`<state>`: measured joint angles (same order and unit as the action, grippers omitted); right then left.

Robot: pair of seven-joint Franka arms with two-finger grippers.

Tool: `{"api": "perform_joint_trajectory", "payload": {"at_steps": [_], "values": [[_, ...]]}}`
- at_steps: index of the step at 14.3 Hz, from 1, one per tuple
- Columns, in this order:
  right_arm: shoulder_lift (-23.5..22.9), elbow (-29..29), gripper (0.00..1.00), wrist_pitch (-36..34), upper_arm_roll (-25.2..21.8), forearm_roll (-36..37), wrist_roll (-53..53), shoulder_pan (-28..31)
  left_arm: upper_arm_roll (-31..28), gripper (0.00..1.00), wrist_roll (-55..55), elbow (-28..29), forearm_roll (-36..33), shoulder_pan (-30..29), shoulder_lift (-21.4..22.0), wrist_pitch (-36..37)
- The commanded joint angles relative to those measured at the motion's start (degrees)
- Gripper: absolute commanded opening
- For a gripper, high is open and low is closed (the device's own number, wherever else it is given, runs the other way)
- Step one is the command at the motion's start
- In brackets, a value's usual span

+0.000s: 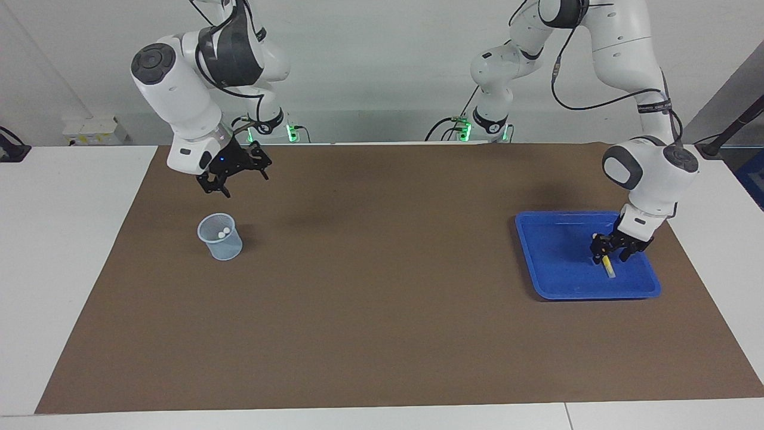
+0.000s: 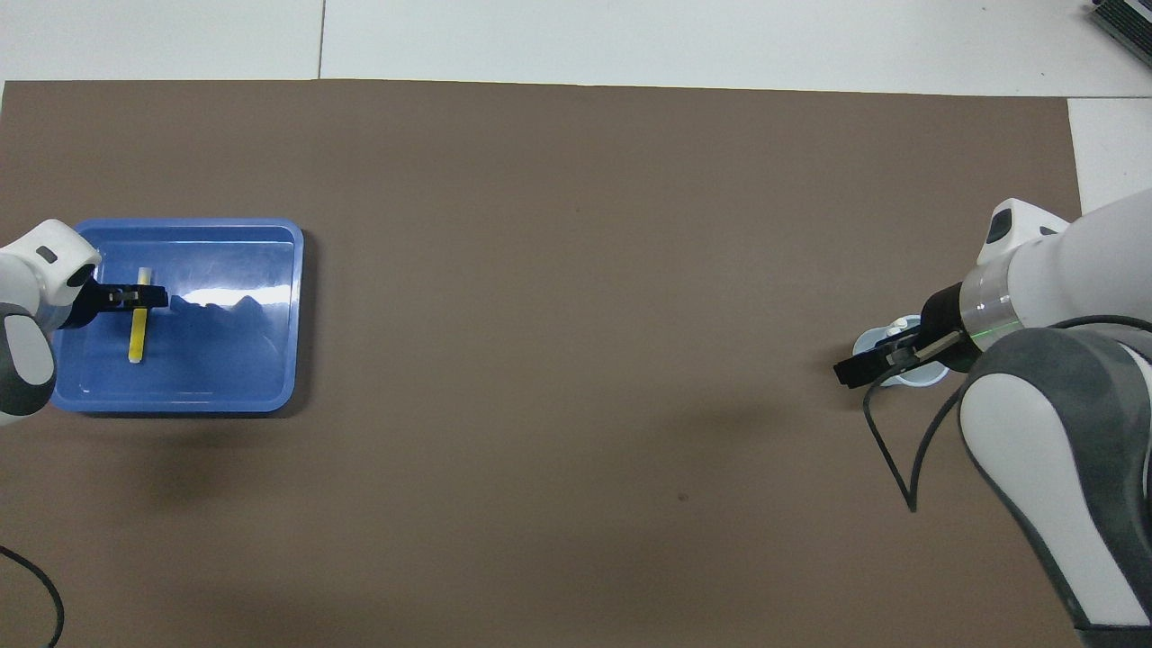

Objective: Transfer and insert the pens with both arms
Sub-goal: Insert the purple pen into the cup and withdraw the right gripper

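1. Jaws: our left gripper (image 1: 610, 255) sits low in the blue tray (image 1: 552, 280), fingers straddling the yellow pen (image 1: 607, 266); they are not yet clamped on it.
2. Our right gripper (image 1: 234, 177) hangs over bare mat near the cup (image 1: 219, 237), released and empty.
3. Progress, as we judge it: two white cap ends (image 1: 223, 233) show in the cup, so two pens look inserted; yellow is left to lift, hand over and insert.
4. Hidden: pen colours inside the cup are unclear, and overhead the right arm covers part of it.
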<state>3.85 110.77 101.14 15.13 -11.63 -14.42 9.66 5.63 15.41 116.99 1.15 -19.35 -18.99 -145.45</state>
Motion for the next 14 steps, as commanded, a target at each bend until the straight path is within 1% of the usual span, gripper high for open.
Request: {"api": "perform_joint_trajectory", "payload": {"at_steps": [1, 3, 4, 8, 11, 12, 14], "values": [[0.0, -0.3, 1.00, -0.8, 0.3, -4.5, 11.3, -1.7, 0.0, 0.79, 0.2, -0.9, -1.1, -0.2, -1.1, -0.4], [0.0, -0.3, 1.00, -0.7, 0.3, -6.3, 16.2, -2.5, 0.0, 0.77, 0.3, -0.9, -1.1, -0.4, -1.1, 0.1], [0.0, -0.3, 1.00, -0.8, 0.3, -6.5, 17.0, -3.0, 0.0, 0.76, 0.3, -0.9, -1.1, -0.5, -1.1, 0.3], [0.0, -0.3, 1.00, -0.7, 0.3, -6.6, 17.1, -3.1, -0.1, 0.65, 0.4, -1.2, -1.1, -0.8, -1.0, 1.8], [0.0, -0.3, 1.00, -0.5, 0.3, -6.6, 17.6, -3.2, -0.1, 0.37, 0.4, -1.7, -1.2, -0.8, -1.0, 2.6], [0.0, -0.3, 1.00, -0.2, 0.3, -6.6, 18.1, -3.8, -0.2, 0.29, 0.4, -1.7, -1.2, -0.9, -1.0, 2.7], [0.0, -0.3, 1.00, -0.1, 0.3, -6.6, 19.8, -4.4, -0.2, 0.05, 0.4, -1.7, -1.5, -0.9, -1.0, 2.7]]}}
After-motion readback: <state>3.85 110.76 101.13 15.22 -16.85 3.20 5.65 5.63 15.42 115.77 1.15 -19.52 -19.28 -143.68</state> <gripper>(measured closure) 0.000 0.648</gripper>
